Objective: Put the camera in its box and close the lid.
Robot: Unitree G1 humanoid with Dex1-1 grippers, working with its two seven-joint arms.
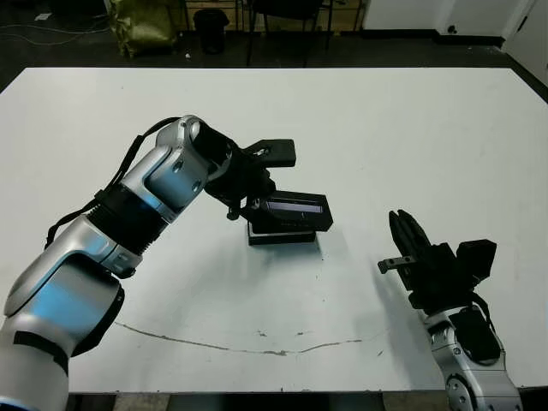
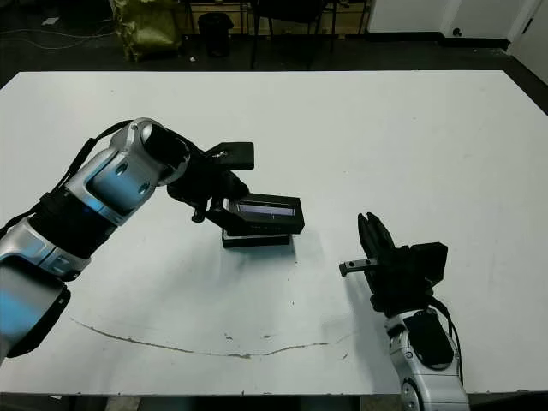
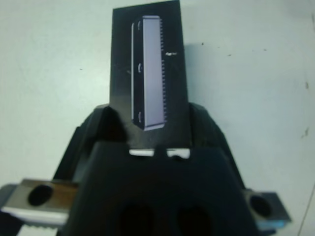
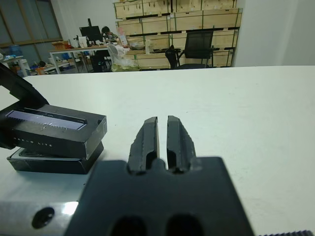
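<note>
- Scratch line (image 1: 257, 349) ran across the white table (image 1: 411, 128) nr the front edge, closest to the robot.
- R gripper (image 4: 162, 132) rested low over the table at front right, fingers pressed together w/ only a thin slit between, holding nothing; well apart from the box.
- Box (image 1: 281, 237) sat on the table nr centre, black wall showing; inside hidden by the lid, camera not visible.
- Lid (image 1: 291, 211) w/ pale silvery-blue strip on top sat over the box, tilted and skewed, overhanging toward the right, not seated flush.
- L gripper (image 1: 257, 205) clamped on the lid's left end, arm reaching in from the left.
- Beyond the far table edge: dark floor, chair legs (image 1: 282, 34), a yellow-green bag (image 1: 141, 26).
</note>
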